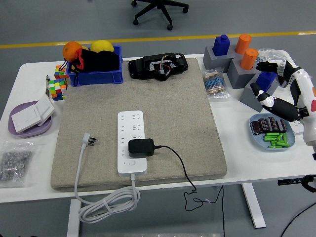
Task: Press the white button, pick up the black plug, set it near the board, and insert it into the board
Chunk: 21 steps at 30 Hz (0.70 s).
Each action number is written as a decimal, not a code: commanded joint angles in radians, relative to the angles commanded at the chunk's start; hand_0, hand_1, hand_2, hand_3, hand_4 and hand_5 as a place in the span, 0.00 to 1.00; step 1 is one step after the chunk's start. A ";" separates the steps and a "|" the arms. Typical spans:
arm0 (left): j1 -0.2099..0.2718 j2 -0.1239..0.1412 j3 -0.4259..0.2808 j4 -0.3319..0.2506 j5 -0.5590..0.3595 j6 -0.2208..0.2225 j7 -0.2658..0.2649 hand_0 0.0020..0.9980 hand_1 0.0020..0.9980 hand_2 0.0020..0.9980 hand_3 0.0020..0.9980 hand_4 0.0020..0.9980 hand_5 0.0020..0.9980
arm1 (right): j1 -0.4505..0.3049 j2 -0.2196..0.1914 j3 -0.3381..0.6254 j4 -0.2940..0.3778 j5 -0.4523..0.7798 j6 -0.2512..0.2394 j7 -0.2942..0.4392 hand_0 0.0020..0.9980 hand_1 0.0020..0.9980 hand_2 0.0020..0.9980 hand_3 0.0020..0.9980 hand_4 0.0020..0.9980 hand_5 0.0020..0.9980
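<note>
Black plug [141, 147] sat in the board [131, 142] at centre; my right hand [277, 89] hung open, empty, at right edge.

A single head view looks from high on the robot's side, forward and down over the white tabletop [29, 187]. The tabletop's near edge runs across the lower part of the frame, with its legs and the grey floor below it. The far edge lies near the top, and beyond it are a yellow floor line [163, 38] and the base of a black office chair [159, 10]. The camera stands far enough back to take in nearly the whole tabletop. The right robot hand [276, 89] enters from the right edge.
</note>
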State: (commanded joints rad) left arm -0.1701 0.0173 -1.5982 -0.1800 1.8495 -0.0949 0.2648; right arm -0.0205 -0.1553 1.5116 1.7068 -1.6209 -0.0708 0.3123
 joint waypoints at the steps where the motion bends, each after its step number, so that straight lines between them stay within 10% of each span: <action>1: 0.002 0.002 -0.008 0.000 0.007 0.000 0.001 0.78 0.73 0.68 0.77 0.53 0.47 | -0.002 0.002 0.009 0.002 -0.002 0.000 0.000 0.69 0.62 0.57 0.60 0.74 0.29; 21: 0.036 -0.004 -0.067 0.000 0.054 0.002 0.009 0.78 0.73 0.68 0.77 0.53 0.47 | -0.034 0.037 0.065 0.013 -0.011 0.006 0.004 0.68 0.61 0.56 0.59 0.73 0.28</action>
State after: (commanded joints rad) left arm -0.1341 0.0137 -1.6656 -0.1800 1.9033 -0.0930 0.2733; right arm -0.0547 -0.1185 1.5765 1.7195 -1.6316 -0.0646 0.3163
